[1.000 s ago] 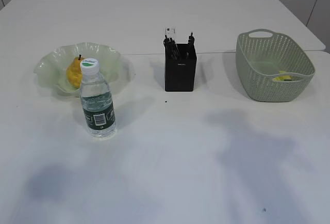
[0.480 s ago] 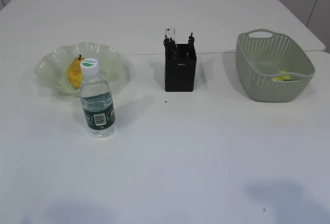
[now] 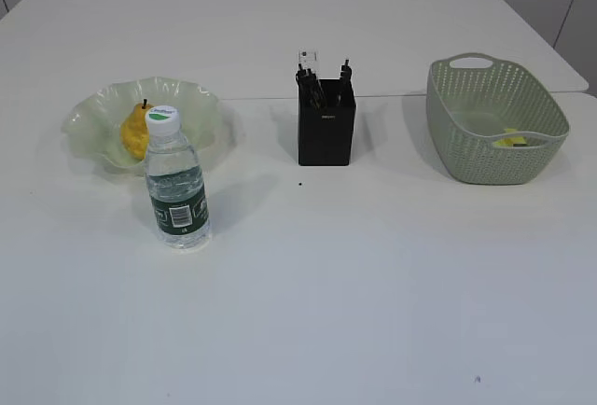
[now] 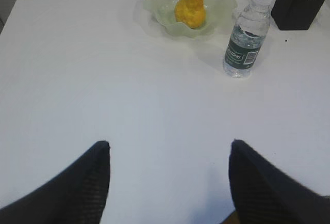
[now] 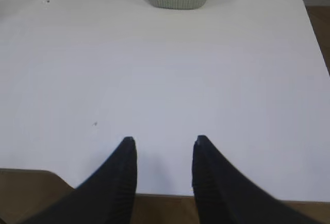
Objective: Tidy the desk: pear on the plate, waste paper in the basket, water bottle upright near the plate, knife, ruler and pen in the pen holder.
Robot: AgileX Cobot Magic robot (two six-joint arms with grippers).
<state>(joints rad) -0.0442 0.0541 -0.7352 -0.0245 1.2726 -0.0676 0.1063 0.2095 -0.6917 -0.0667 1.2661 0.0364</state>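
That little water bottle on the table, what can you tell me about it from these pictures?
The water bottle is small, of clear plastic, with a white cap whose top has green print and a dark green label with a barcode round its lower half. It looks about two-thirds full of clear water. It stands upright, cap on, on the white desk, just in front of the ruffled pale green plate that holds the pear. Whether it touches the plate's rim cannot be told; nothing else touches it.
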